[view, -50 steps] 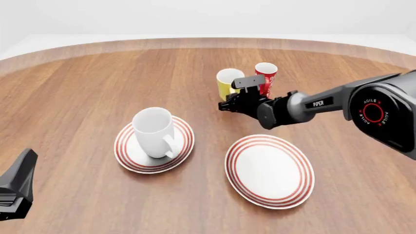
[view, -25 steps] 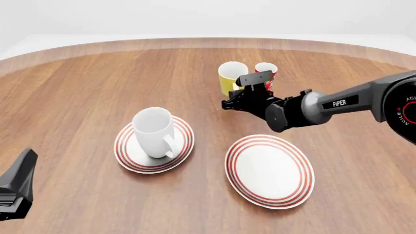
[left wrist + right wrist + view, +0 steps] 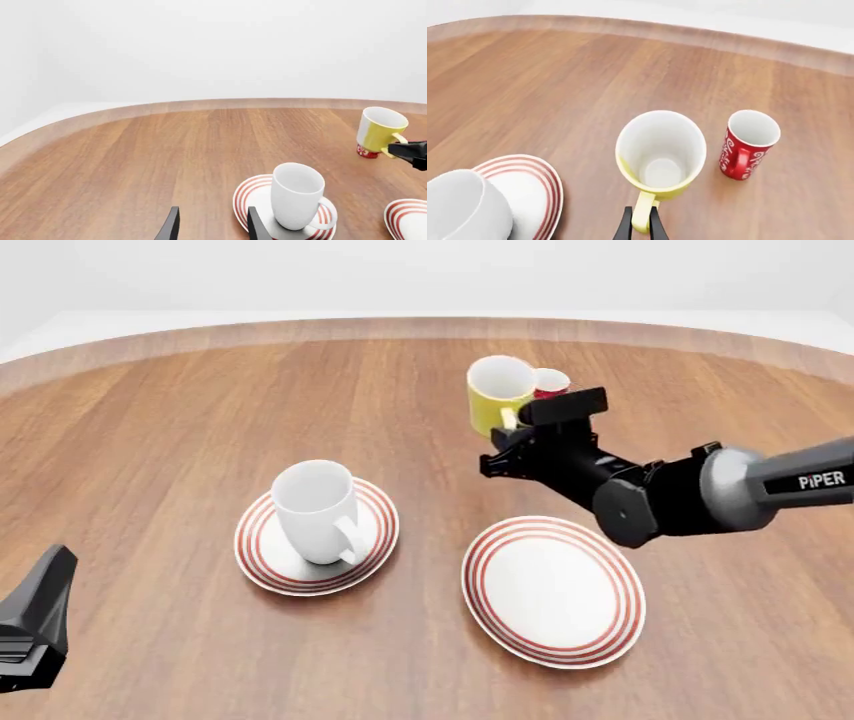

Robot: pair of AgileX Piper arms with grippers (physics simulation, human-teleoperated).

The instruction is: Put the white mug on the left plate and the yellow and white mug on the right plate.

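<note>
- Lifted since a second ago, the yellow and white mug [image 3: 499, 393] hangs above the bench's far side, handle clenched in your right gripper [image 3: 514, 423].
- Left gripper [image 3: 210, 231] stands released; white mug [image 3: 318, 510] sits on the left plate [image 3: 260, 558].
- Next: carry it over the right plate [image 3: 553, 588] and lower.

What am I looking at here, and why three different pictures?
This is a computer simulation of two robot arms at a wooden table. One picture looks over the table from the arms' side; the other two come from cameras on each arm's wrist. The right gripper pinches the handle of the yellow and white mug, lifted above the table. A red mug stands nearby. The white mug sits on the left plate; the right plate holds nothing. The left gripper waits open, holding nothing.
</note>
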